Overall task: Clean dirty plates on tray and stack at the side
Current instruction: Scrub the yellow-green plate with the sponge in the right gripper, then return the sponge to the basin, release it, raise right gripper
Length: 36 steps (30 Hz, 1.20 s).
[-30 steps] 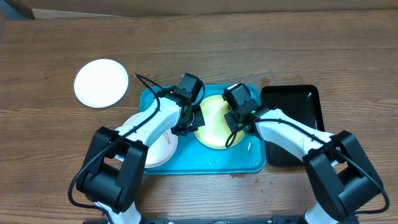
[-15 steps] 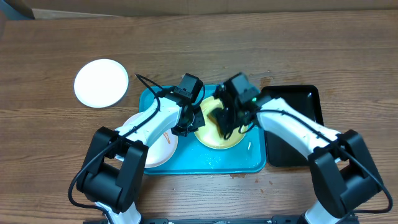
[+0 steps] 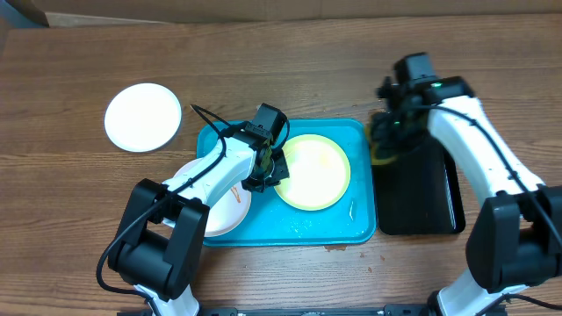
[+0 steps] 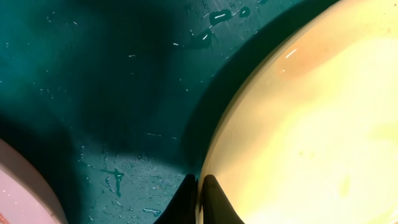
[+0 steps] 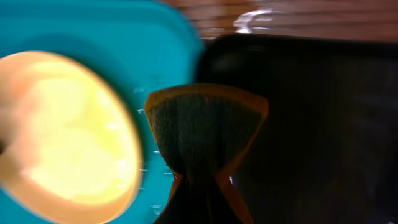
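Overhead: left pincer (image 3: pixel 270 172) pinched shut on left rim of yellow-green plate (image 3: pixel 314 171), lying in turquoise tray (image 3: pixel 338 230) beside smeared white plate (image 3: pixel 226 209) at its left end. Right pincer (image 5: pixel 199 199) clamps sponge (image 5: pixel 205 130) over black tray's (image 3: pixel 430 202) left edge; another white plate (image 3: pixel 142 117) sits apart on tabletop (image 3: pixel 351 61), far left.

The left arm (image 3: pixel 211 171) and right arm (image 3: pixel 479 145) have smooth white shells set between bulky black joint housings, each rising from a black base block. A thin black cable (image 3: pixel 204 114) loops off the left arm. The left gripper (image 4: pixel 198 190) ends in dark, tapered fingers (image 4: pixel 215 200).
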Available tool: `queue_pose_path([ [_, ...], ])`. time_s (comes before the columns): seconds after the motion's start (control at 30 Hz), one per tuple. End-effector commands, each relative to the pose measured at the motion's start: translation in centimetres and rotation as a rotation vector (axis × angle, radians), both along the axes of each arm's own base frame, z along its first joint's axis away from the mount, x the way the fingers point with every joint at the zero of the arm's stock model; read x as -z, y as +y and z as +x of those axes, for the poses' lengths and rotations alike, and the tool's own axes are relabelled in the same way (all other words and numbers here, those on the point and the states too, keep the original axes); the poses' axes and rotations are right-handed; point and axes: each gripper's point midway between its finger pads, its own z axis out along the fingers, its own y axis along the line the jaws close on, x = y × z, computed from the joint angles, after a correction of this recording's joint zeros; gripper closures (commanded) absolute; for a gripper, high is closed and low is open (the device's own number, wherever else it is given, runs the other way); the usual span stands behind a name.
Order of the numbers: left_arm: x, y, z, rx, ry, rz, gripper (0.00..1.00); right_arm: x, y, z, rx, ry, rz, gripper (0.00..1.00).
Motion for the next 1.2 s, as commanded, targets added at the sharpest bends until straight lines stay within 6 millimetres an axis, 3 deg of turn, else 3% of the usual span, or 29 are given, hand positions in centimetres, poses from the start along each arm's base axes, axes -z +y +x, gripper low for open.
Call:
queue_pose_path([
  [0.0, -0.8, -0.1, 0.7, 0.001, -0.027, -0.005, 0.89, 0.4, -3.5, 0.2, 0.068, 0.000, -0.088, 0.96],
  [0.2, -0.8, -0.4, 0.5, 0.004, -0.019, -0.022, 0.84, 2.2, -6.3, 0.1, 0.138, -0.001, -0.105, 0.96],
  [0.37, -0.8, -0.4, 0.5, 0.004, -0.019, -0.022, 0.80, 4.8, -6.5, -0.1, 0.145, -0.021, -0.103, 0.93],
  [0.4, -0.8, -0.4, 0.5, 0.004, -0.019, -0.022, 0.75, 5.5, -6.5, -0.3, 0.145, -0.022, -0.103, 0.83],
  [0.43, -0.8, -0.4, 0.5, 0.005, -0.017, -0.026, 0.68, 6.0, -6.5, -0.5, 0.145, -0.021, -0.103, 0.67],
  [0.53, -0.8, -0.5, 0.5, 0.005, -0.016, -0.029, 0.61, 6.8, -6.5, -0.8, 0.150, -0.025, -0.101, 0.48],
  [0.6, -0.8, -0.5, 0.5, 0.005, -0.016, -0.028, 0.60, 6.3, -6.4, -0.1, 0.172, -0.044, -0.088, 0.46],
  [0.7, -0.8, -0.5, 0.4, 0.005, -0.014, -0.028, 0.60, 3.9, -6.5, 1.7, 0.203, -0.085, -0.075, 0.45],
  [0.93, -0.8, -1.1, -0.1, 0.026, -0.008, -0.024, 0.59, -3.2, -9.4, 6.4, 0.328, -0.225, -0.046, 0.29],
  [1.0, -0.8, -1.6, -0.3, 0.043, -0.013, -0.027, 0.60, -3.9, -10.9, 6.8, 0.363, -0.243, -0.048, 0.27],
  [1.03, -0.8, -2.0, -0.3, 0.051, -0.018, -0.029, 0.60, -3.9, -11.8, 6.8, 0.382, -0.247, -0.051, 0.20],
  [1.07, -0.8, -2.2, -0.3, 0.058, -0.024, -0.029, 0.60, -3.9, -12.7, 6.7, 0.403, -0.247, -0.053, 0.00],
  [1.17, -0.8, -2.7, -0.2, 0.075, -0.054, -0.010, 0.56, -3.6, -15.2, 5.9, 0.463, -0.223, -0.061, 0.00],
])
